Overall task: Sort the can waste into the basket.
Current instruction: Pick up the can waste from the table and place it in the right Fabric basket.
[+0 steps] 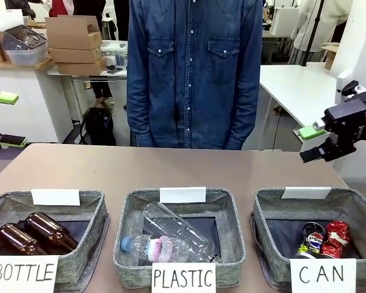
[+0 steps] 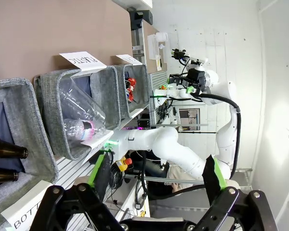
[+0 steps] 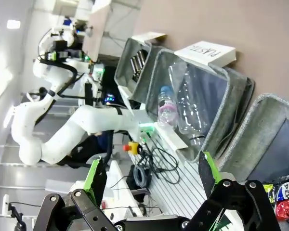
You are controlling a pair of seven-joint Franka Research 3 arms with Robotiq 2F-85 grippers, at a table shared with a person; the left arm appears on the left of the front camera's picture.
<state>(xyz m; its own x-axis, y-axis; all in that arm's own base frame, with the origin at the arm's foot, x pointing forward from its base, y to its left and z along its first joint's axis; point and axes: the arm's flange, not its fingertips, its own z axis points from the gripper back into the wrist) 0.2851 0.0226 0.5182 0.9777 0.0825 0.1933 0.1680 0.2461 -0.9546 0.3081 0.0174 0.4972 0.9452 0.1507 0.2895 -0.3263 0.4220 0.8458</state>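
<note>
three baskets (image 1: 232, 226), two cans (image 1: 324, 239) — two brown bottles (image 1: 33, 234), two plastic bottles (image 1: 171, 235)

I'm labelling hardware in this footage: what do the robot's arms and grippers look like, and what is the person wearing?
The arms are glossy white with rounded joints and black cabling along them. The right gripper is black and boxy, with two fingers tipped by bright green pads. The left gripper matches it: black linkages, green pads. The person wears a buttoned blue denim shirt with two chest pockets.
</note>
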